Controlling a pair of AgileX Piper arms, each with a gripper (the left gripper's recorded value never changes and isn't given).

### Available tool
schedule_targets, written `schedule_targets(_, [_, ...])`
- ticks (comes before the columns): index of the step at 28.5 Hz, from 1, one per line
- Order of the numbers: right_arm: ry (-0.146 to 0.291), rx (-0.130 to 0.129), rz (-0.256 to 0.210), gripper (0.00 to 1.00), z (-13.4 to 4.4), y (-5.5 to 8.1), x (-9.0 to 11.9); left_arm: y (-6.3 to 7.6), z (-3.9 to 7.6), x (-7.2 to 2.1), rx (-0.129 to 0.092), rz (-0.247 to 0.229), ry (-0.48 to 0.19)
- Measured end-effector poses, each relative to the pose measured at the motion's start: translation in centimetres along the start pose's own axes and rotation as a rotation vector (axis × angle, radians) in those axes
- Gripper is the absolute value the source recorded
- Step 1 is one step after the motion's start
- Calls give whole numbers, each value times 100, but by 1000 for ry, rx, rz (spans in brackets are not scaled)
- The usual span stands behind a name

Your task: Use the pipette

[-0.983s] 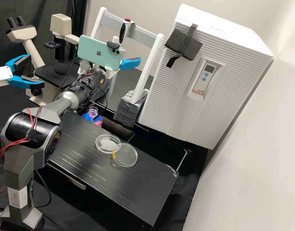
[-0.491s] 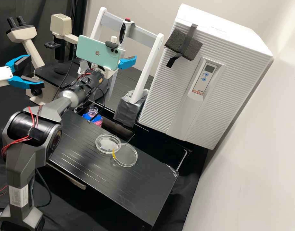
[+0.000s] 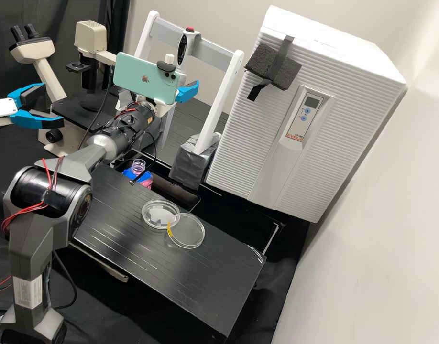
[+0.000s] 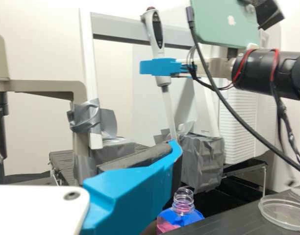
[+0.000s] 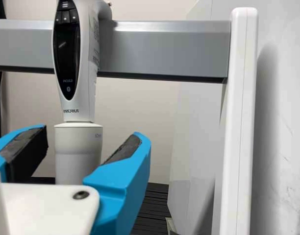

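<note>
Grasping step, seemingly: right gripper (image 5: 84, 142) spread wide astride the pipette (image 5: 74, 73), hung on its stand (image 3: 214, 50) at twelve o'clock from the petri dishes (image 3: 160, 213); next likely needs a square closing, then lift.

Dark grey arms, white grippers, blue fingers

The right arm (image 3: 35, 248) is angular dark grey, with a round black joint (image 3: 35, 191) crossed by red wires (image 3: 49, 172) and a silver collar (image 3: 102, 143) nearer the jaws. The right gripper (image 5: 91, 134) and left gripper (image 3: 53, 105) look alike: blue fingers (image 5: 123, 169) lined with black pads (image 5: 25, 147), and behind the jaws a white housing (image 5: 42, 208) with one dark screw (image 5: 81, 195).
</note>
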Motion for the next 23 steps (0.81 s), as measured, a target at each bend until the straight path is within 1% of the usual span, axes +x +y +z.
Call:
schedule_targets(2, [0,0,0,0,0,0,0,7,5,-5,-2,-2,-9])
schedule_targets(3, [0,0,0,0,0,0,0,22,15,-12,0,2,-17])
schedule_targets(5, [0,0,0,0,1,-5,15,54,26,-27,-7,10,-26])
schedule_targets(9, [0,0,-2,0,5,-14,31,100,31,-48,-6,24,-33])
schedule_targets(12, [0,0,-2,0,5,-14,31,121,37,-57,-10,32,-34])
schedule_targets(23, [0,0,-2,0,5,-14,31,90,22,-82,-12,21,-26])
